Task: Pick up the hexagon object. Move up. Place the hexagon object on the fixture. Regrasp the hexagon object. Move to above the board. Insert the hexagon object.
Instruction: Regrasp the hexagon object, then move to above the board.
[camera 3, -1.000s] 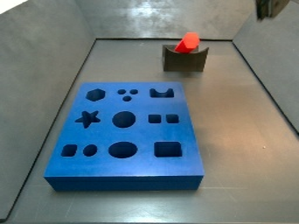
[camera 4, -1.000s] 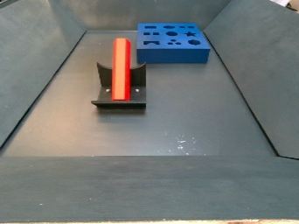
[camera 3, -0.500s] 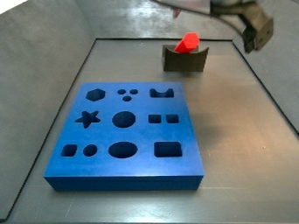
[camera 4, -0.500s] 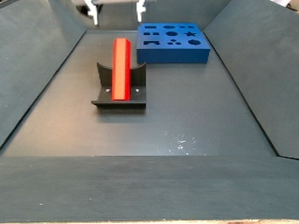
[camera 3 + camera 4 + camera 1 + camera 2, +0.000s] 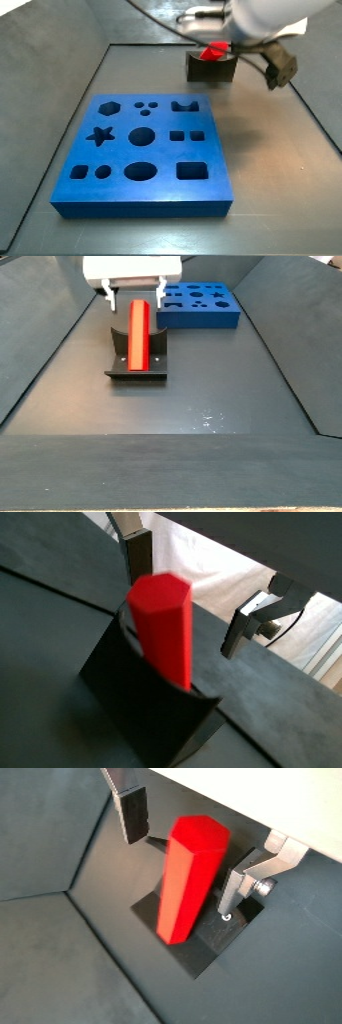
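Hexagon object (image 5: 138, 332) sits in the fixture (image 5: 135, 360), lying along the notch, one end toward the far wall, the other toward the near end of the base plate. In a side view only its red end (image 5: 214, 49) shows above the fixture (image 5: 210, 68), partly covered by the arm. In both wrist views the bar (image 5: 166, 630) (image 5: 189, 878) runs lengthways out of the dark fixture (image 5: 144, 707) (image 5: 201, 940), hex end face toward the camera.

Claw (image 5: 132, 300) is over the far end of the bar, spread wide, nothing held. In that side view the fingers are hidden behind the arm. The wrist views show them: one silver plate with dark pad (image 5: 138, 554) (image 5: 134, 814) on one side of the bar, the other finger (image 5: 254, 622) (image 5: 241, 885) on the opposite side, daylight between each pad and the red surface. No contact that I can see.

Left to right in the side view looking down the bin: fixture with bar at left-centre, blue board (image 5: 197, 303) behind and to the right, well apart from the fixture. From the opposite side view the board (image 5: 144, 150) is near and left-centre, fixture far right, claw (image 5: 241, 52) on top of it. Board holes all empty. Everything sits on the dark grey floor (image 5: 201, 406) of the bin.
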{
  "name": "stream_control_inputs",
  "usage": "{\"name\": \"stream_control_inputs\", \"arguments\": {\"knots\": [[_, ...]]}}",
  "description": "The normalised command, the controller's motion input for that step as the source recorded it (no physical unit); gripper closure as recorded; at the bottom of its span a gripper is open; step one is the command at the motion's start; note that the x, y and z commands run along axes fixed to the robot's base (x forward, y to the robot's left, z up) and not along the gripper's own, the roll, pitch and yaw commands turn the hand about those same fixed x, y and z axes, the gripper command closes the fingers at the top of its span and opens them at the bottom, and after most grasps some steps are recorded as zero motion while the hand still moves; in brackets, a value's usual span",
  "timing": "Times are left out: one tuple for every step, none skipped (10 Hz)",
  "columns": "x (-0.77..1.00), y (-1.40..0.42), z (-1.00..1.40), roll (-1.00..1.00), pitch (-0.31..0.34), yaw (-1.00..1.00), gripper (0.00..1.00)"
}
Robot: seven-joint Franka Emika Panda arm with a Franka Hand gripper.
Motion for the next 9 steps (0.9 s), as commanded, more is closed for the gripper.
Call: {"name": "stream_control_inputs", "arguments": {"knots": [[0.07,0.00,-0.30,0.06,0.003,-0.02,0.00],[0.00,0.00,0.00,0.00,0.000,0.00,1.00],[-0.02,0.04,1.00,-0.17,0.194,-0.25,1.00],[-0.02,0.04,1.00,-0.18,0.197,-0.23,1.00],[-0.03,0.04,1.00,-0.17,0.208,-0.18,1.00],[-0.04,0.03,1.00,-0.15,0.219,-0.05,1.00],[-0.04,0.03,1.00,-0.14,0.221,0.00,1.00],[-0.04,0.03,1.00,-0.10,0.205,0.06,1.00],[-0.04,0.03,1.00,-0.08,0.189,0.08,1.00]]}}
